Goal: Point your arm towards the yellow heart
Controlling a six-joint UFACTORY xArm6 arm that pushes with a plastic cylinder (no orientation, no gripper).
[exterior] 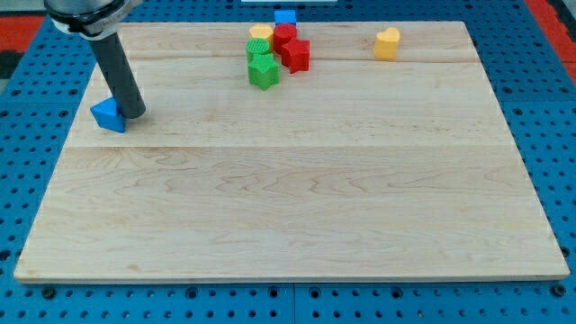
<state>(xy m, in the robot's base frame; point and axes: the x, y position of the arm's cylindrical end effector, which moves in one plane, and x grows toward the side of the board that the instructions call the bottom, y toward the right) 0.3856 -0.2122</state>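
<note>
The yellow heart [387,43] sits near the view's top right on the wooden board [297,198]. My tip [133,113] rests at the view's left, touching the right side of a blue triangular block [107,114]. The yellow heart is far to the right of my tip and a little higher in the view.
A cluster of blocks sits at the top centre: a green star-like block [264,71], a green block [258,49], a red star-like block [295,55], a red block [284,36], a yellow block [261,33] and a blue cube [285,17].
</note>
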